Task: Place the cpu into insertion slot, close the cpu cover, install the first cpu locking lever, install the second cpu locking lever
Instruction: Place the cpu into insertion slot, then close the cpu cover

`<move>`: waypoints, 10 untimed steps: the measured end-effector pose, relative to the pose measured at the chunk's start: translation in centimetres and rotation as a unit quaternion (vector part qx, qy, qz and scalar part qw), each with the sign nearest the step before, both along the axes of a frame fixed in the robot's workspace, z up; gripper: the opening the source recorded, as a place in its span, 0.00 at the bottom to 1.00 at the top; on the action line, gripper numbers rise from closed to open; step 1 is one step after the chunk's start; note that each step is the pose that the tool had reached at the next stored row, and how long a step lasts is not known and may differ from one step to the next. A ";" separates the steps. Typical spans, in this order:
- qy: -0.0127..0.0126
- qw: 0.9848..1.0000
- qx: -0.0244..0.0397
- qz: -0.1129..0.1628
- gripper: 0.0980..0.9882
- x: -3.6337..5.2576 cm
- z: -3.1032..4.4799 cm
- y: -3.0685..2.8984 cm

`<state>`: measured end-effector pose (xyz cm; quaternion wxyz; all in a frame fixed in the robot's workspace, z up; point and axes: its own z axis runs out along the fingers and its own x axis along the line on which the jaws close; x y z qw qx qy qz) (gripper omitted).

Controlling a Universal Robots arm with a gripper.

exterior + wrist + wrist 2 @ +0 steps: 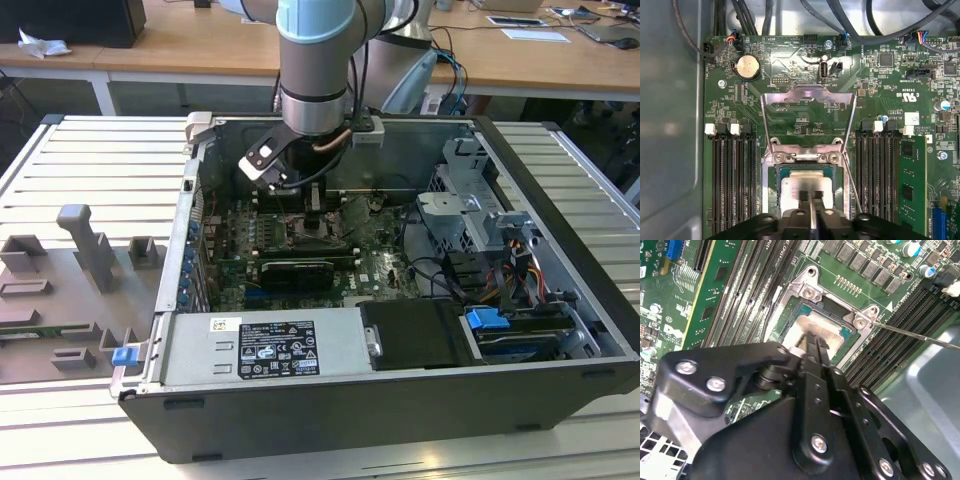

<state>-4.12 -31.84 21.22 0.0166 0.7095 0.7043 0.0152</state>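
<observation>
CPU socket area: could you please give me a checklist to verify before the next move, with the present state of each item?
1. The cpu lies inside the insertion slot: ok.
2. The cpu is fully seated: cannot tell.
3. The cpu cover is closed: not ok, it is swung open away from the slot.
4. The locking lever is latched: not ok, it stands free beside the slot.
5. The gripper fingers are clear of the cpu: cannot tell; they are partly open, tips over its top.

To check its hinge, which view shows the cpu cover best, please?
The first wrist view: the cpu cover is swung open, whole windowed frame visible. The second wrist view leaves it hard to tell from the insertion slot; the exterior view's arm blocks it.
</observation>
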 end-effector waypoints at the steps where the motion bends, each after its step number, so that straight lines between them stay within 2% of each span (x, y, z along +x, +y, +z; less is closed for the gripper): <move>1: 0.000 1.000 0.000 0.000 0.01 0.00 0.01 0.00; 10: 0.000 1.000 0.000 0.000 0.01 0.00 0.62 0.00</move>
